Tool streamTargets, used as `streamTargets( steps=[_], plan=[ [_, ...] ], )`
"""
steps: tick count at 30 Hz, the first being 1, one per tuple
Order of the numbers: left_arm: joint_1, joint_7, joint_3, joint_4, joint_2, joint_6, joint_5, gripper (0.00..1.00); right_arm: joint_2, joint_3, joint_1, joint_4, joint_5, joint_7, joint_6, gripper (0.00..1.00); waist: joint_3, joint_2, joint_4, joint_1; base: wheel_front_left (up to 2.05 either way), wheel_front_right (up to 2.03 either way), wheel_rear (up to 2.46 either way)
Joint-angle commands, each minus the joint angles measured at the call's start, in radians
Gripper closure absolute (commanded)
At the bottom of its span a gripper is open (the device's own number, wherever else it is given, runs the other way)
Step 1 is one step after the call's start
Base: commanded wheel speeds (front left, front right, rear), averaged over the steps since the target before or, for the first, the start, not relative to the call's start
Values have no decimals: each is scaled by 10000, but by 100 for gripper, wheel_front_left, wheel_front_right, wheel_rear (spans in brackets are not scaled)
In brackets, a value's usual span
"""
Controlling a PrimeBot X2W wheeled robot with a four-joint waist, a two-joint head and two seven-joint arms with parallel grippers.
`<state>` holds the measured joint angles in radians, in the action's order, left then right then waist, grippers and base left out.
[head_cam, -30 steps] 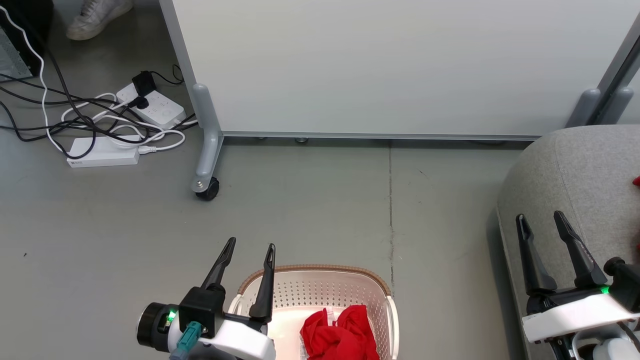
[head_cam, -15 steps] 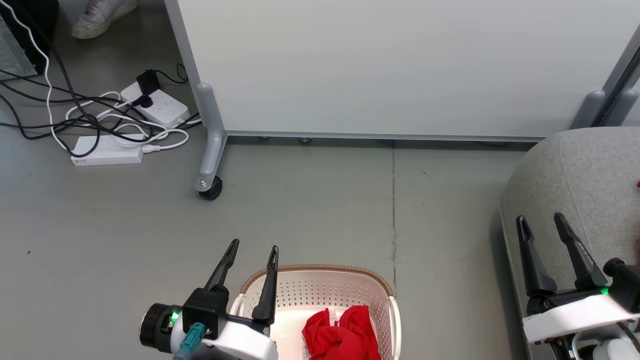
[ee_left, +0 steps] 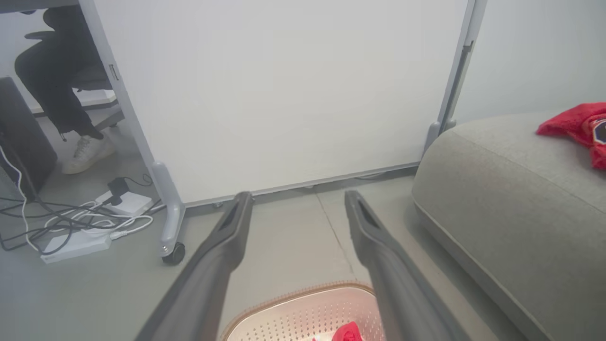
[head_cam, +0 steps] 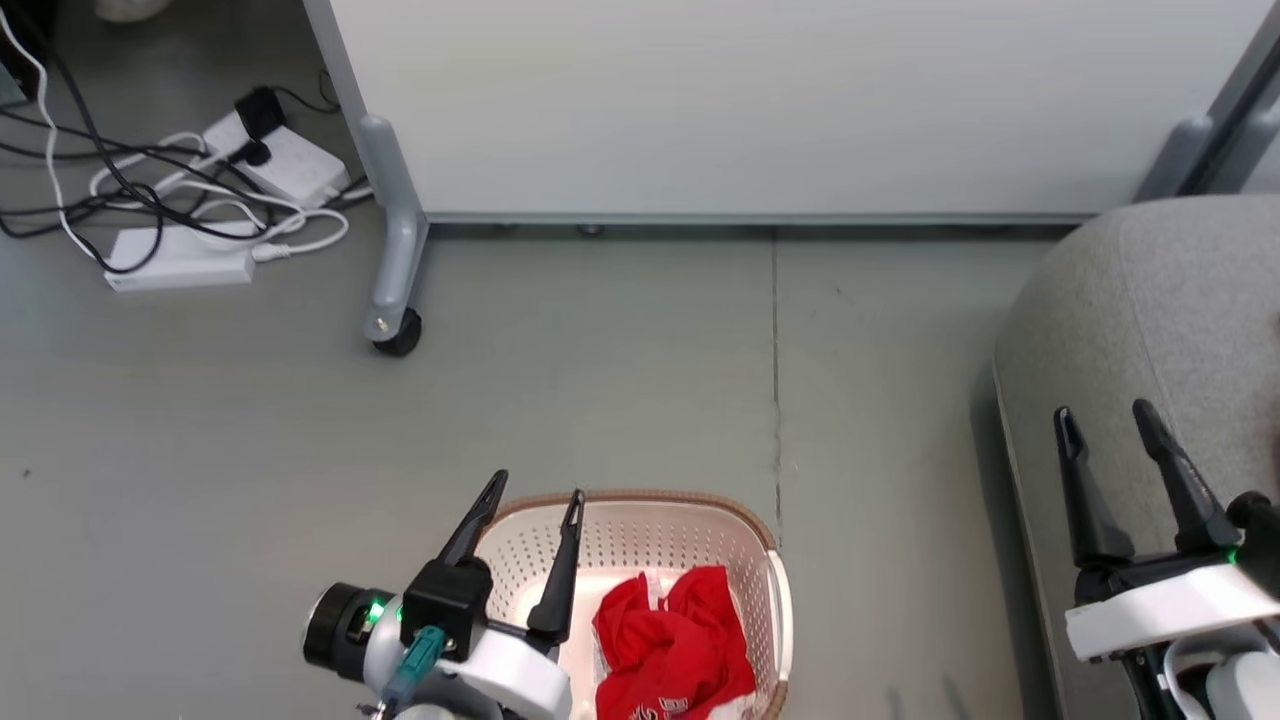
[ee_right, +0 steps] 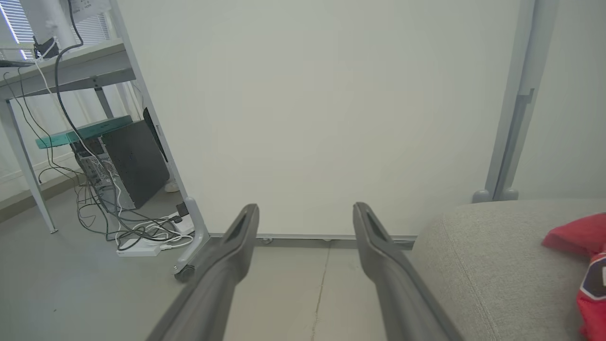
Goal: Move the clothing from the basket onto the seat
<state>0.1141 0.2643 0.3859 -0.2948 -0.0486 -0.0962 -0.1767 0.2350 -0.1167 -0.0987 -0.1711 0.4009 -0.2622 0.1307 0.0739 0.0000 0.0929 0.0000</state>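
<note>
A crumpled red garment (head_cam: 672, 640) lies in the cream basket (head_cam: 640, 520) at the bottom middle of the head view; its brown rim (ee_left: 293, 298) also edges the left wrist view's bottom. My left gripper (head_cam: 535, 488) hovers open over the basket's left side, nothing between its fingers. Above the near left edge of the grey seat (head_cam: 1150, 330) my right gripper (head_cam: 1100, 412) stands open and empty. More red clothing (ee_left: 575, 128) rests on the seat (ee_left: 497, 180) at the right of the left wrist view, and this clothing (ee_right: 582, 255) is at the right edge of the right wrist view.
A white partition panel (head_cam: 780, 100) on a grey castor leg (head_cam: 392, 270) stands behind the basket. Power strips and tangled cables (head_cam: 180, 215) lie on the floor at far left. A person's leg and white shoe (ee_left: 80, 142) are beyond the panel, by a dark computer case (ee_right: 128, 163).
The head camera has tilted down, so the whole scene sits higher and more of the basket shows. Both grippers stay open and hold about the same places.
</note>
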Motion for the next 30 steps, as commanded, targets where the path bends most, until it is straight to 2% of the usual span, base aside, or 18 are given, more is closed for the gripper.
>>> streamTargets(
  steps=[1,11,19,25,30],
  plan=[
    [459,2,142,-308,-36,95,173,0,163,83,-244,19,-149,-39,2,0,653,0,-257,0,0,0,0],
    [2018,3,1203,-2201,-40,611,540,0,406,379,-726,275,-359,-32,2,0,2690,0,-970,0,0,0,0],
    [3888,3,2579,-5048,-45,1297,1330,0,191,363,-1100,544,-514,-30,2,0,4363,0,-1681,0,0,0,0],
    [5133,-78,3271,-7158,-53,1879,1155,0,-9,288,-1454,650,-597,-30,2,0,5435,0,-2247,0,0,0,0],
    [6007,-377,3413,-8340,-43,2150,621,0,-263,127,-1706,768,-539,-30,2,0,6268,0,-2742,0,0,0,0]
  ],
)
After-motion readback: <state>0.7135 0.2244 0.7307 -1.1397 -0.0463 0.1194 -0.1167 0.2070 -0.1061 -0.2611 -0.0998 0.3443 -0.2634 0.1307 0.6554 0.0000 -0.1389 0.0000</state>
